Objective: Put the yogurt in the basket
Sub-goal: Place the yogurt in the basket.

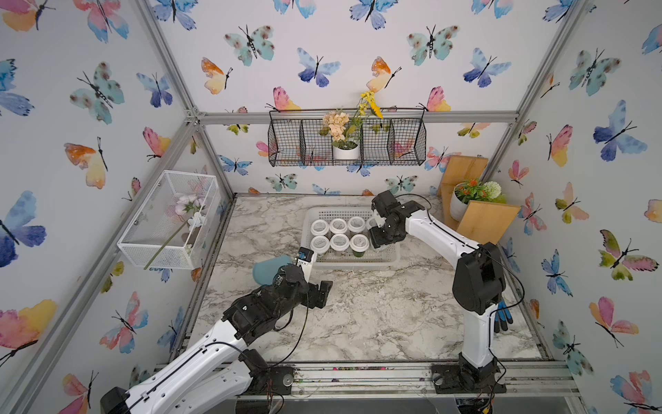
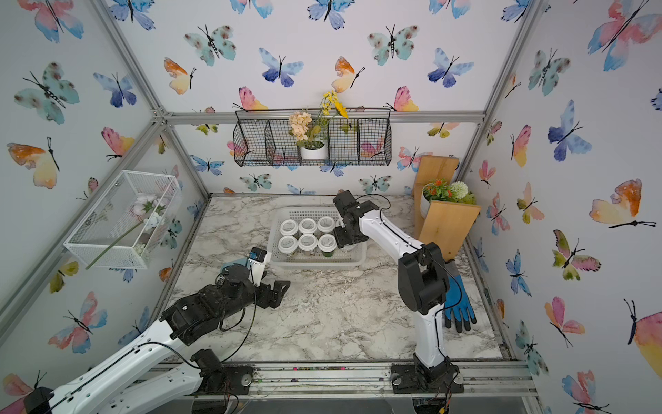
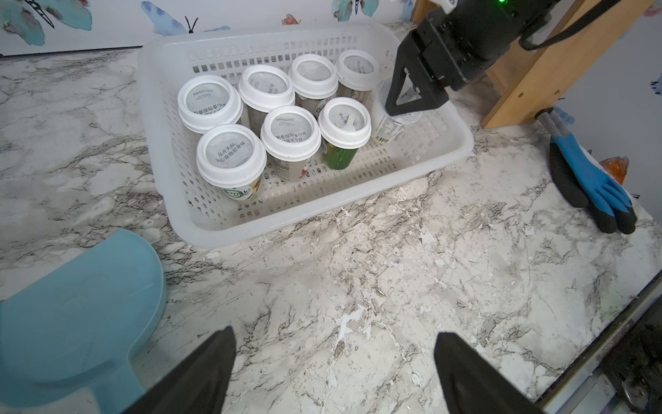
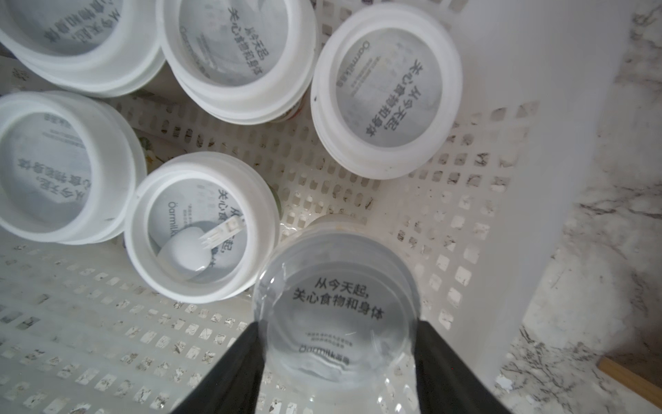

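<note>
The last yogurt cup [image 4: 336, 286], the one with a clear flat lid, is pinched at its rim by my right jaws. It hangs beside seven lidded cups [image 3: 286, 129] inside the basket [image 3: 455, 143]. It looks light, thin-walled and slick, so I'd squeeze gently, just under the lid. My left jaws stand spread over the desk [image 3: 394, 269].

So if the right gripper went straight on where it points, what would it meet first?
Probably the basket floor: the right gripper, jaws shut on the clear-lidded yogurt cup, points down at it. The gap is unclear.
</note>
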Controlling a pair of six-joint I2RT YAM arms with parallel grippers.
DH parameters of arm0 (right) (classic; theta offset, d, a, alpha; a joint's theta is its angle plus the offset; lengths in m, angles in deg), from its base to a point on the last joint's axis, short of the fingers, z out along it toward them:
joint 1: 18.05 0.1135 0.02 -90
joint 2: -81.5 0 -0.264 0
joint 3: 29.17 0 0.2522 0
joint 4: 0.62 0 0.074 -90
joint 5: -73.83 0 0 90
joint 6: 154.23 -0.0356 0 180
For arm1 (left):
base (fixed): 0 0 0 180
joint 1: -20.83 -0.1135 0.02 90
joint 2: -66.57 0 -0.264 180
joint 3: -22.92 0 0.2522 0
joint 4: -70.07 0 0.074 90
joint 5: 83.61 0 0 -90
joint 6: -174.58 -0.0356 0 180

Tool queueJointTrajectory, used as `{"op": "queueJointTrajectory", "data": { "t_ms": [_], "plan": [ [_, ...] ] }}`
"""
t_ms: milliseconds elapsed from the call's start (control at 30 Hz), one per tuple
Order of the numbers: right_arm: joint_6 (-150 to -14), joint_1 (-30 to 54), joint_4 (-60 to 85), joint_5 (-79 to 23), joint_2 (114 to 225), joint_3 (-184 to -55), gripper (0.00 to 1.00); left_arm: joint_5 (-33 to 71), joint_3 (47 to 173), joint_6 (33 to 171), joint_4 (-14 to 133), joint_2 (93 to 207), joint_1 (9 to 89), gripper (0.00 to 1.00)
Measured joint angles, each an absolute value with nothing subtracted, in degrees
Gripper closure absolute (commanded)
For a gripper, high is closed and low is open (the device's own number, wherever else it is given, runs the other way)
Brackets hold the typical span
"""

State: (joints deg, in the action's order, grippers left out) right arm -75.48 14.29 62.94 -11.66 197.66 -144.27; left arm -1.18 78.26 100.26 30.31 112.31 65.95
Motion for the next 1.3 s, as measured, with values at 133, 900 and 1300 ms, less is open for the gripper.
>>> {"op": "queueJointTrajectory", "data": {
  "t_ms": [133,900,1300],
  "plan": [
    [-75.48,14.27,62.57,-11.55,197.88,-143.79,0.35,-1.18,78.26,100.24,30.33,112.4,65.95,0.08],
    [-75.09,14.27,61.12,-11.44,200.37,-143.79,0.31,-1.18,78.26,100.24,30.31,112.96,65.97,0.07],
    [-75.04,14.31,60.58,-11.44,200.77,-143.94,0.23,-1.18,78.26,100.24,30.31,113.25,65.97,0.08]
  ]
}}
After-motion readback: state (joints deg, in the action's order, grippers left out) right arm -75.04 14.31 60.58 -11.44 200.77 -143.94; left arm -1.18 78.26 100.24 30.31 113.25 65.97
